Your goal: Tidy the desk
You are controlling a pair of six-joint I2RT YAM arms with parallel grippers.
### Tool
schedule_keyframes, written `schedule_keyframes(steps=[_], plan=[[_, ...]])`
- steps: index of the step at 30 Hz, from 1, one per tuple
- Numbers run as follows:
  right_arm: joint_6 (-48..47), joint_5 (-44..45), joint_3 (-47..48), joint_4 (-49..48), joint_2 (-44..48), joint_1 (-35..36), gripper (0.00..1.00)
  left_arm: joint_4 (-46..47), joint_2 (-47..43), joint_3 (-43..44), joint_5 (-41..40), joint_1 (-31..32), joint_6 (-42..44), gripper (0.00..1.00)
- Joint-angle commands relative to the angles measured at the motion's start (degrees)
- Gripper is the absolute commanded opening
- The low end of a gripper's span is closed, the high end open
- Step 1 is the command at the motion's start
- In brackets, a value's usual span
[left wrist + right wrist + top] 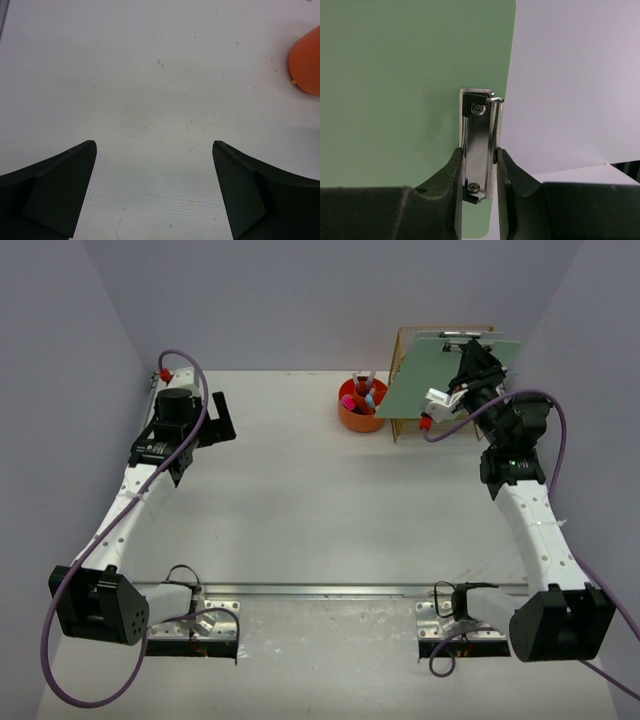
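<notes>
One item is in hand: the right gripper (479,155) jaws are clenched on the metal clip (479,132) of the green clipboard (395,90), which is tilted at the wire rack (405,428) on the far right of the desk surface (300,500). Left gripper (154,146) jaws stand released. Recommendation: seat the board squarely in the rack before release.

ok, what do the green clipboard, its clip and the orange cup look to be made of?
The clipboard is likely plastic: matte pale green, uniform, with a thin edge. The clip is metal: silvery, with a perforated plate, screws and a wire loop. The orange cup is probably plastic, smooth and evenly saturated in colour, though ceramic can't be ruled out.
</notes>
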State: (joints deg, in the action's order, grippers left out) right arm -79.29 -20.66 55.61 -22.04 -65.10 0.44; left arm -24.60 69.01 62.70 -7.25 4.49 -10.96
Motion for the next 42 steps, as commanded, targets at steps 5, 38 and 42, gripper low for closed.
schedule_keyframes(steps=[5, 38, 42], plan=[[-2.7, -9.94, 2.78, -8.51, -2.3, -6.4, 0.0, 2.54, -0.55, 1.02, -0.01, 0.52, -0.03, 1.0], [-6.55, -21.12, 2.91, -8.45, -15.11, -16.26, 0.0, 3.24, 0.72, 0.08, -0.67, 0.52, 0.39, 1.0], [-8.03, -22.1, 3.45, -6.0, -16.86, -16.17, 0.0, 3.29, 1.08, 0.23, -0.53, 0.52, 0.15, 1.0]])
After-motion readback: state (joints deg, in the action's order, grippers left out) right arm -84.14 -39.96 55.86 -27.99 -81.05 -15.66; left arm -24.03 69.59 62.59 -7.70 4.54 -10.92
